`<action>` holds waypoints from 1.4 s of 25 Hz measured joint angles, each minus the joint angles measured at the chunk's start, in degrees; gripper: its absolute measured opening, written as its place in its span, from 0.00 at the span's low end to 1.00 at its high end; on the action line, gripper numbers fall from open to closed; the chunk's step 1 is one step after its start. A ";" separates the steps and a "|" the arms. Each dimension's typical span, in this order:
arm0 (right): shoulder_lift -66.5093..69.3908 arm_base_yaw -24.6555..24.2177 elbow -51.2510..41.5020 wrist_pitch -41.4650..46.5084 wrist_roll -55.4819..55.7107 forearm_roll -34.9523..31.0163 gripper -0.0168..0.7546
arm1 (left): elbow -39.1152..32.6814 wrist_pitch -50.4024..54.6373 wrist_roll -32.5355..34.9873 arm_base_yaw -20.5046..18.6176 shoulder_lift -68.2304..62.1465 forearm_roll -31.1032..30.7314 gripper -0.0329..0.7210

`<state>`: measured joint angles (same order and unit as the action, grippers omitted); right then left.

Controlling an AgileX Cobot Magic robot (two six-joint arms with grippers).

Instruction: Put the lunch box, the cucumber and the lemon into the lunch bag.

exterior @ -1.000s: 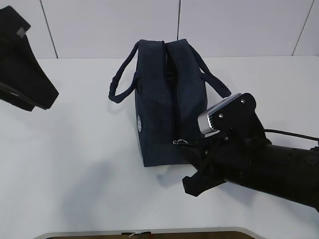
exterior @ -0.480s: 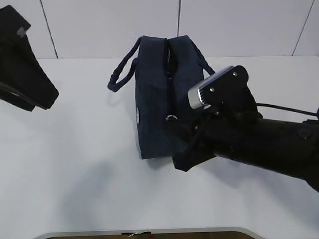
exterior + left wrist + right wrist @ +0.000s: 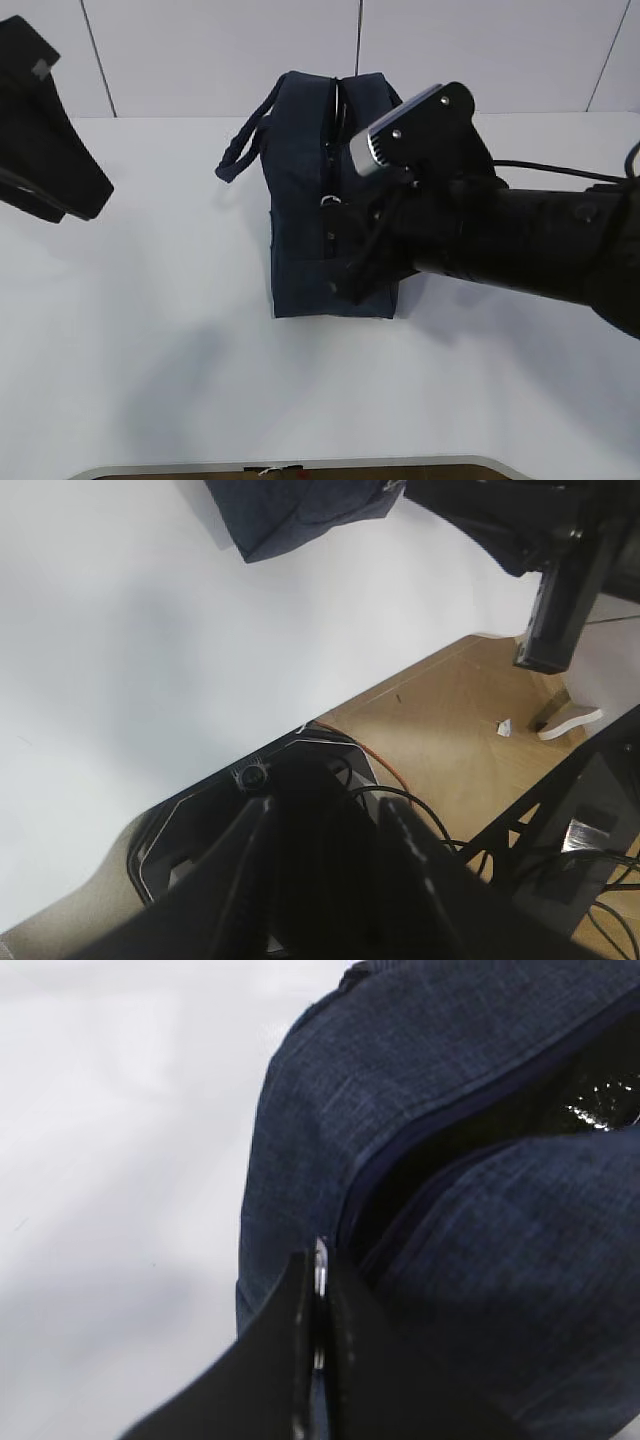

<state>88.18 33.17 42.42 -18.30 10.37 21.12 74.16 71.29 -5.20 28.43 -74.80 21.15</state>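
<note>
Pinching zipper ring pull [image 3: 319,1265] | right end effector [image 3: 318,1360] | atop lunch bag [image 3: 300,240]

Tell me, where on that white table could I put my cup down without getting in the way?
The widest bare stretch lies left of the lunch bag, between it and the idle left arm, and along the table's near edge. The bag's right side is crowded: the right gripper is pinching the zipper ring.

Lunch bag [image 3: 470,1090]: matt woven navy cloth; table [image 3: 150,300]: smooth white.
</note>
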 joint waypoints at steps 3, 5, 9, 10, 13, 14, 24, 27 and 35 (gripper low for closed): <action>0.00 0.00 1.75 2.29 0.00 0.15 0.03 | 0.00 0.00 0.00 0.00 0.00 -1.33 0.36; -0.22 0.00 2.40 3.28 0.00 0.25 0.03 | 0.00 0.00 0.00 0.00 0.00 -1.62 0.36; -1.83 0.00 3.39 4.58 0.00 0.25 0.03 | 0.00 0.00 0.00 0.00 -1.71 -1.86 0.36; -2.10 0.00 3.68 4.92 0.00 0.27 0.03 | 0.00 0.00 0.00 0.00 -2.36 -1.90 0.36; -2.56 0.00 4.77 6.03 0.00 0.37 0.03 | 0.00 0.00 0.37 0.00 -3.86 -1.99 0.36; -2.56 0.00 5.32 6.48 0.00 0.37 0.03 | 0.00 0.00 0.84 0.00 -4.20 -1.99 0.36; -2.56 0.00 13.01 14.31 0.00 0.37 0.03 | 0.00 -2.12 5.20 0.00 -7.22 -1.99 0.36; -2.56 0.00 14.00 15.85 0.00 0.37 0.03 | 0.00 -4.49 6.16 0.00 -8.09 -2.03 0.36; -2.56 0.00 14.24 16.75 0.00 0.37 0.03 | 0.00 -8.70 7.32 0.00 -10.42 -1.83 0.36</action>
<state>85.62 33.17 56.66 -1.55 10.37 21.49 74.16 62.59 2.12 28.43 -85.22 19.33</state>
